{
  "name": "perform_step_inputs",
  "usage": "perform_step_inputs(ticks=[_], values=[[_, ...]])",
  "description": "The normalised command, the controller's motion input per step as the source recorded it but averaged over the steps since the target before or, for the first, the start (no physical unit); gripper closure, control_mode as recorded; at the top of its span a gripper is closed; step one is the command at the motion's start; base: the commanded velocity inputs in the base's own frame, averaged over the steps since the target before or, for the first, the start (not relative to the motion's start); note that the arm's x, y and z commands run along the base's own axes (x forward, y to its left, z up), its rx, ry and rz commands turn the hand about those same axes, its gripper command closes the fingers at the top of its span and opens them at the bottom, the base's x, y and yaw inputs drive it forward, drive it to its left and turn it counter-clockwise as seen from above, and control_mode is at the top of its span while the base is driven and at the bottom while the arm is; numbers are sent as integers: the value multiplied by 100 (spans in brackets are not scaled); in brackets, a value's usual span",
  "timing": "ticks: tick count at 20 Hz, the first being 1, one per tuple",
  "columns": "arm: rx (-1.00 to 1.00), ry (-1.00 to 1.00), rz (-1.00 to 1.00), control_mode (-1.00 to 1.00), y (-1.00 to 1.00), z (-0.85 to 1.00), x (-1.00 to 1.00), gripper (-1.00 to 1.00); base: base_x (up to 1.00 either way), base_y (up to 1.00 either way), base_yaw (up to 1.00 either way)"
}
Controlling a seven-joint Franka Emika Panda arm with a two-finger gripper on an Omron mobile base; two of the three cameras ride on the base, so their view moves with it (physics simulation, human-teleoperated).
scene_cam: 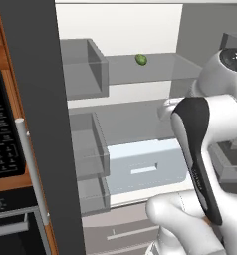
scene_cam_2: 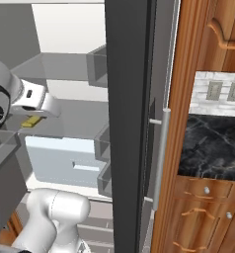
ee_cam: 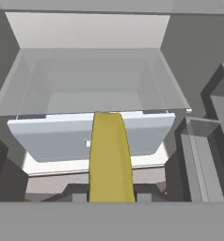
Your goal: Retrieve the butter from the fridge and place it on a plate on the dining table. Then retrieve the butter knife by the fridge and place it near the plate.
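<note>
**Butter in hand, still at the fridge – most of the job left**

Status: my hand [ee_cam: 111, 197] is pinching the butter [ee_cam: 110, 155]. In the hand view the yellow stick runs up from betw. my two tips, lifted off the shelf w/ the fridge interior behind it. Right base view shows the same: butter end poking out under the hand, just above the mid shelf.

Done, as I judge it: fridge [scene_cam: 36, 124] opened, butter grabbed. Left: pull out of the fridge, drive to the dining table, set butter on the plate, then come back for the butter knife by the fridge & lay it near the plate. Plate, table, knife – can't say anything abt them from here.

Containers, near to far:
- Door bins [scene_cam: 88, 149] on the open door: grey, look empty.
- Pale blue-white drawer [scene_cam: 145, 169] below the mid shelf: shut, contents hidden.
- Mid glass shelf [ee_cam: 95, 94]: nothing on it that I can see.
- Upper shelf [scene_cam: 155, 67]: one small round green fruit [scene_cam: 141, 60], well apart from my hand.
</note>
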Motion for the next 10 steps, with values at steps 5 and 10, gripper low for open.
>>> perform_step_inputs(ticks=[5,10], values=[[0,0,0,-100,1,-4,-74,100,0,0,0],[0,0,0,-100,5,-10,-53,100,0,0,0]])
